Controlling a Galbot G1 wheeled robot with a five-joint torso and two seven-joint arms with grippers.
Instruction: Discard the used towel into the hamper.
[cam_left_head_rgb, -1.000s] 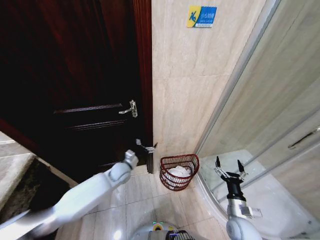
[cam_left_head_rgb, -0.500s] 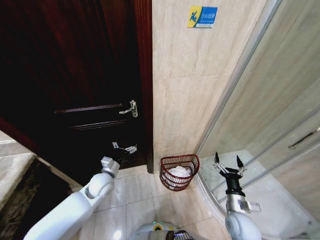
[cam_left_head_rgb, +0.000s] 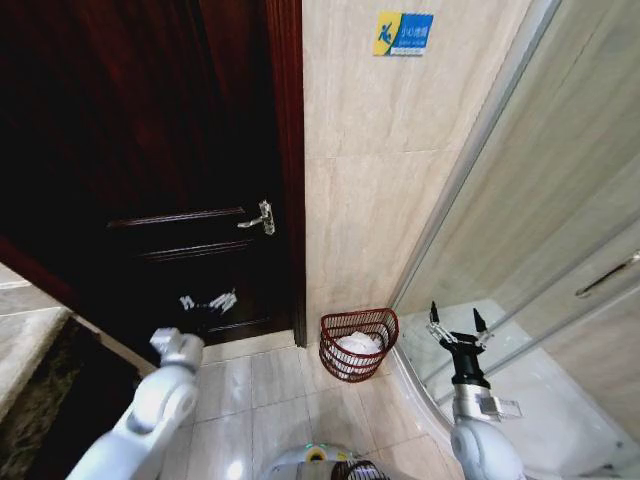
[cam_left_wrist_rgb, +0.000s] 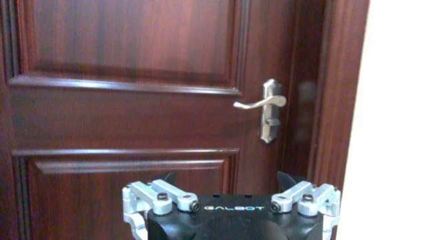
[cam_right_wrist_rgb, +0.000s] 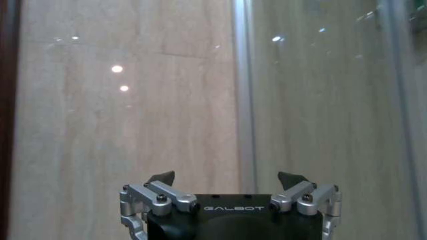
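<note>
The hamper (cam_left_head_rgb: 358, 343), a small dark red wire basket, stands on the floor against the tiled wall. A white towel (cam_left_head_rgb: 361, 345) lies inside it. My left gripper (cam_left_head_rgb: 208, 301) is open and empty, well to the left of the hamper, in front of the dark wooden door (cam_left_head_rgb: 150, 170). In the left wrist view the open left gripper (cam_left_wrist_rgb: 230, 179) faces that door (cam_left_wrist_rgb: 127, 100). My right gripper (cam_left_head_rgb: 454, 322) is open and empty, raised to the right of the hamper beside the glass shower screen. In the right wrist view the open right gripper (cam_right_wrist_rgb: 228, 177) faces the wall.
A silver door handle (cam_left_head_rgb: 259, 218) sticks out of the door, also seen as the door handle (cam_left_wrist_rgb: 265, 109) in the left wrist view. The curved glass shower enclosure (cam_left_head_rgb: 540, 300) fills the right side. Tiled floor (cam_left_head_rgb: 270, 400) lies before the hamper.
My left arm has drawn back to the left, away from the hamper, with its gripper now in front of the door. The right gripper has barely moved.
</note>
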